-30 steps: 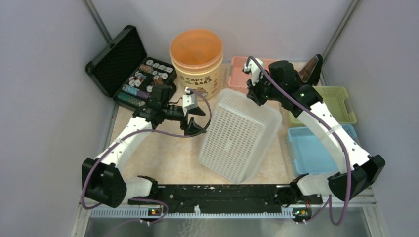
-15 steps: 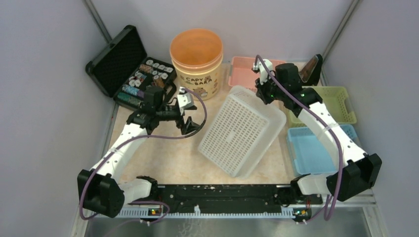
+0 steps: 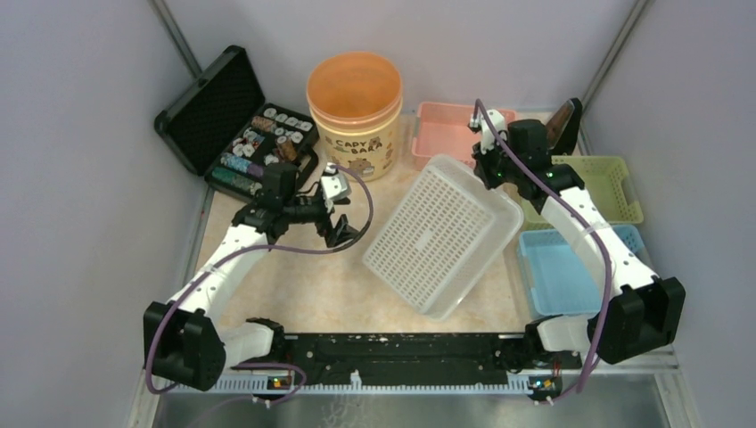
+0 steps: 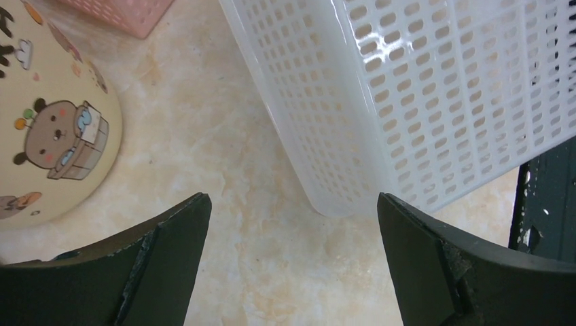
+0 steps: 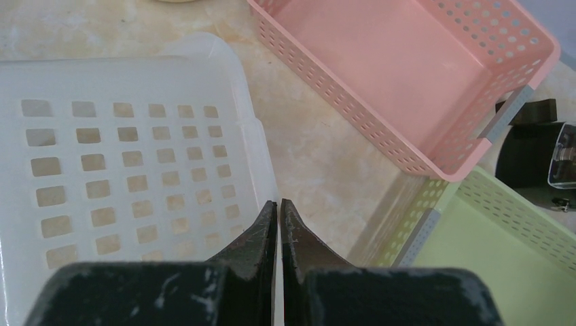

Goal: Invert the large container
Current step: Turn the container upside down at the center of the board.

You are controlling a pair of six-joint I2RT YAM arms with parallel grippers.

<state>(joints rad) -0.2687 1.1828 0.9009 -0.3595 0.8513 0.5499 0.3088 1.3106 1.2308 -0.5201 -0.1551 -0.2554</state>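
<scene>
Arms both reach forward from the near edge. Left gripper (image 3: 346, 225) points right, spread wide, just beside the white basket (image 3: 441, 234) and clear of it. Basket is held tilted bottom-up, mid-table. Farther back, right gripper (image 3: 488, 168) angles down at its far corner, pinched shut on the rim, near the pink tray (image 3: 446, 120).

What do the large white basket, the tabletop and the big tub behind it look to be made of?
White basket: plastic, probably moulded, glossy and slightly translucent, with highlights on its slotted grid walls.
Tabletop: smooth beige surface with marble veining. It could be stone or a printed laminate; the look leaves it open.
Tub: likely plastic, with a cream body carrying a printed cartoon and a translucent orange lid.
</scene>
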